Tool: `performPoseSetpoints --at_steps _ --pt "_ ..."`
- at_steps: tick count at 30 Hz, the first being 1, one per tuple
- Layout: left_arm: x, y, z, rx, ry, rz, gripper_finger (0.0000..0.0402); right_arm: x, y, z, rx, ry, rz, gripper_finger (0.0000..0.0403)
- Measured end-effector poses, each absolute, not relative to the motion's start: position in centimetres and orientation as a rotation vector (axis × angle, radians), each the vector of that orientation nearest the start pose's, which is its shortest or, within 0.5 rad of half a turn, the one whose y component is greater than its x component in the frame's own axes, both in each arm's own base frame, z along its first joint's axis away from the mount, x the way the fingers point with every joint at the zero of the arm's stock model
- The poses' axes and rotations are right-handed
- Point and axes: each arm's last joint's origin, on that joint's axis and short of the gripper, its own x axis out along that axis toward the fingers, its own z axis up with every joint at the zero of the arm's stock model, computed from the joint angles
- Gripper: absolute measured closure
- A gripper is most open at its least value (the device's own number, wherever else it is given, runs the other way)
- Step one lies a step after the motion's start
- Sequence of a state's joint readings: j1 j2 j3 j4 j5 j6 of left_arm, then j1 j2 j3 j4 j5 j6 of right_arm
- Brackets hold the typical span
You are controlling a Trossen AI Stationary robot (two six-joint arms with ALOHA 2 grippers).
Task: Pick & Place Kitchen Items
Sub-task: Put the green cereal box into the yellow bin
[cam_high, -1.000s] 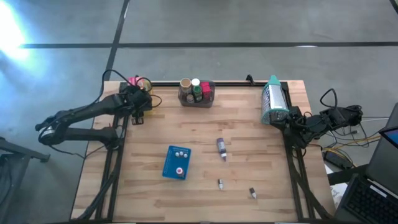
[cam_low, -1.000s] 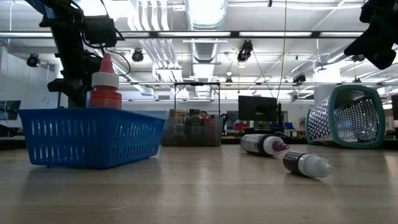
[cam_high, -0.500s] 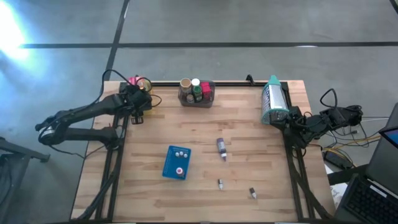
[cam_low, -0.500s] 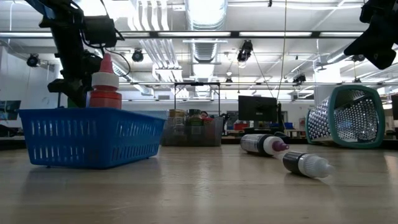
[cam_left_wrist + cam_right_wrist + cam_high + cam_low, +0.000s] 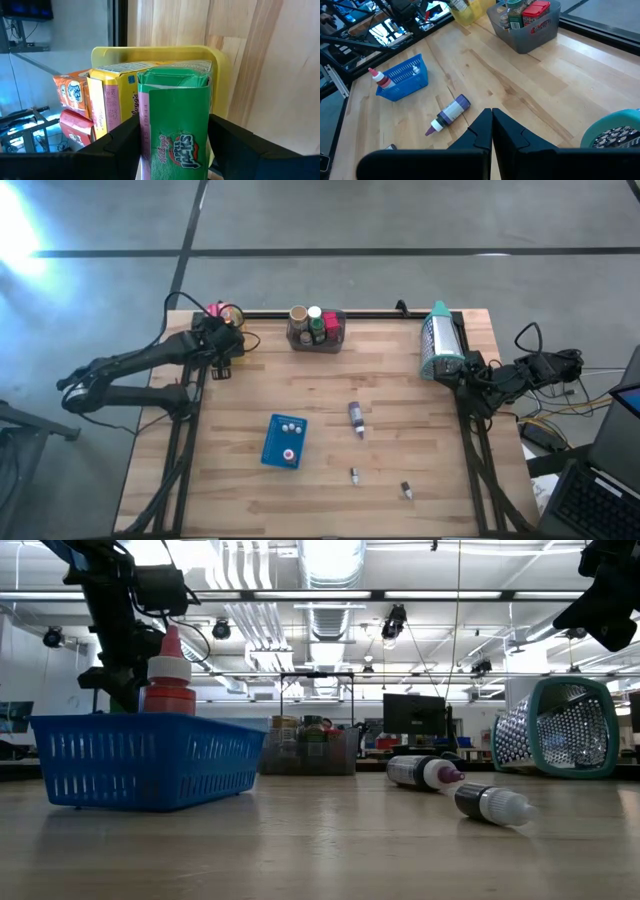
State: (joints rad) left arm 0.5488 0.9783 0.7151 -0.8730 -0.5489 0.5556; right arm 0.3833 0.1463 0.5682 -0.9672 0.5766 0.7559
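My left gripper (image 5: 173,125) is at the table's far left corner, shut on a green cereal box (image 5: 175,115). Just below it stands a yellow bin (image 5: 220,70) with a yellow box (image 5: 112,100) and orange packets (image 5: 70,92) inside. The green box's bottom is hidden, so I cannot tell whether it rests in the bin. In the high view the left gripper (image 5: 222,343) is over the bin (image 5: 230,314). My right gripper (image 5: 491,117) is shut on nothing and hangs at the table's right edge (image 5: 468,372). My left gripper pinches the green box between its two fingers, one on each narrow side (image 5: 144,150). The box's printed face is turned to the wrist camera. The fingers slant down at it from the near side. The box stands upright in the hold.
A grey bin (image 5: 316,328) of jars stands at the far middle and a metal grater with teal trim lies on its side at the far right. On the boards lie a blue basket (image 5: 284,440) with a red bottle (image 5: 170,680), a purple bottle (image 5: 356,417) and two tiny bottles (image 5: 354,475) (image 5: 406,490).
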Motion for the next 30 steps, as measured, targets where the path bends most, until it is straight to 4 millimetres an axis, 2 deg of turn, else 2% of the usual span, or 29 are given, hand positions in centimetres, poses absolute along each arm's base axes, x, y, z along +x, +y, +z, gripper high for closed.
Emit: performPoseSetpoints --at_steps 19,30 --pt "13.5 9.8 23.3 0.439 1.389 0.570 0.0183 4.0 -0.1 24.9 0.487 0.383 -0.357 0.0394" --pt "13.1 9.8 22.1 0.452 1.429 0.559 0.0179 4.0 -0.1 24.9 0.487 0.383 -0.357 0.0394"
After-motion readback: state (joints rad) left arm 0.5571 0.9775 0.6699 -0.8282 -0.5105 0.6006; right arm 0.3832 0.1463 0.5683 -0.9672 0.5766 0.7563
